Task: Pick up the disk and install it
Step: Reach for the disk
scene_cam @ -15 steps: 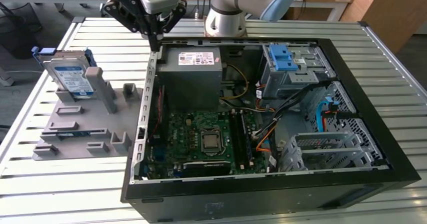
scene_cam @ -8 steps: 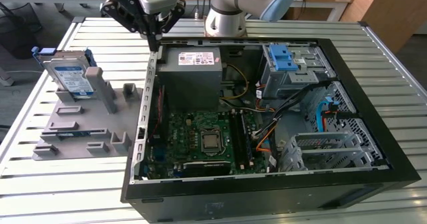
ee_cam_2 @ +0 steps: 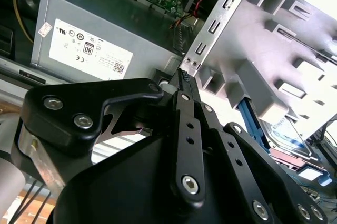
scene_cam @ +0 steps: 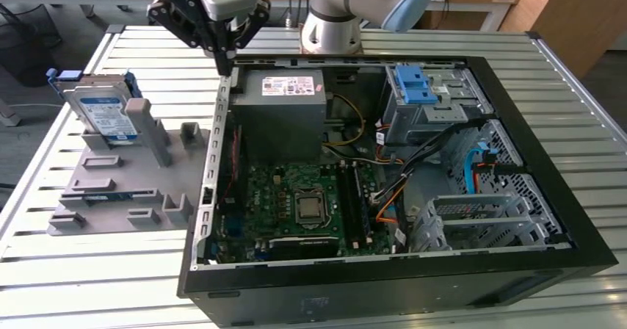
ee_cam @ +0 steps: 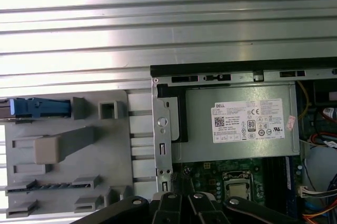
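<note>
Slatted metal desk (scene_cam: 441, 42) carries an open computer case (scene_cam: 392, 285), with a grey holder (scene_cam: 117, 189) on the exterior view's left. Disk (scene_cam: 106, 112) stands tilted in the holder's end nearer the robot base (scene_cam: 328, 28), label showing, untouched and apart from the claw (scene_cam: 226, 63). Claw hangs over the case corner by the power supply (scene_cam: 284, 116). In the second wrist view its fingers (ee_cam_2: 185, 124) sit pressed together, holding nothing.
</note>
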Robot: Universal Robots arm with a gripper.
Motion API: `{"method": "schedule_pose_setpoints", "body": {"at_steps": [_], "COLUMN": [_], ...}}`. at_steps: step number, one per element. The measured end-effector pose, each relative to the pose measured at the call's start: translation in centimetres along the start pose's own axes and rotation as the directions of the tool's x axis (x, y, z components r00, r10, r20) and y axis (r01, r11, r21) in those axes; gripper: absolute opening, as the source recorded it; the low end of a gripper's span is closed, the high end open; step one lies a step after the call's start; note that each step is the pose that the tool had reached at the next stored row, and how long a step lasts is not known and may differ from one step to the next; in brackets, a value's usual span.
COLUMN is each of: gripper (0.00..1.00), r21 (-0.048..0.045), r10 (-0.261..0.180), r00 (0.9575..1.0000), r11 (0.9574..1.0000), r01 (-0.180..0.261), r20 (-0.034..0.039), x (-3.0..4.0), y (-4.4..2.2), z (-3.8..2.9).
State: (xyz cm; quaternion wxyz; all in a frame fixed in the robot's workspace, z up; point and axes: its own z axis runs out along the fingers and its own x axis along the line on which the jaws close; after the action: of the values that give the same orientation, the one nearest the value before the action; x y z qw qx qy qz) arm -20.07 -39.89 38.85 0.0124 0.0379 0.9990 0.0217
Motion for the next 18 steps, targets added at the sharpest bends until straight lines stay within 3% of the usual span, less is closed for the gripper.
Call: {"method": "schedule_pose_setpoints", "body": {"at_steps": [18], "gripper": [0.11], "r21": [0.0000], "r10": [0.000], "r00": [1.0000], "r11": [1.0000], "r01": [0.000], "r20": [0.0000], "x": [0.45], "y": [-0.03], "z": [0.00]}}
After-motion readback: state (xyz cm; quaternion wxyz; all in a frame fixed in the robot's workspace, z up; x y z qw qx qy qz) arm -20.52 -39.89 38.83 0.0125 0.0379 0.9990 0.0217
